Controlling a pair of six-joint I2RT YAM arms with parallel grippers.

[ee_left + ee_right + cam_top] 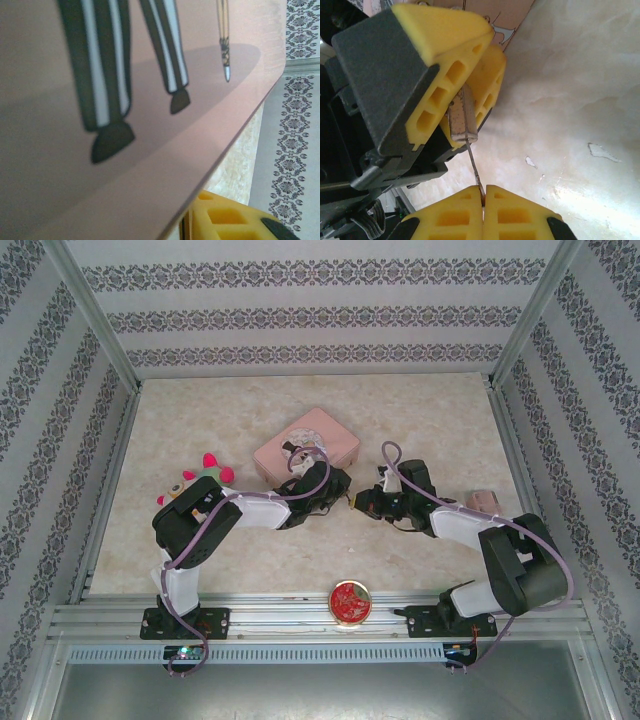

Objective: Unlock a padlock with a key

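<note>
Near the middle of the table (pixel 430 430), key (pixel 475 170) meets padlock (pixel 462 120)

The left gripper (pixel 472 95) pinches the padlock between its yellow fingers (pixel 445 60). They are part way open, with the padlock in the gap. At 3 o'clock of it, the right gripper (pixel 483 197) is squeezed tight on the key. The key's thin tip reaches the bottom of the padlock. I cannot tell how deep it has gone in, if at all. A pink box (pixel 275 455) sits at 12 o'clock of both grippers, very near the left one. A red tin (pixel 350 602) is at 6 o'clock, by the near edge.

The step in hand looks like putting the key into the hole. Next, I think, the key must go straight in, all the way, and then turn. The left gripper should hold the padlock firm so it does not twist. The key is thin, so it could slip or bend.
</note>
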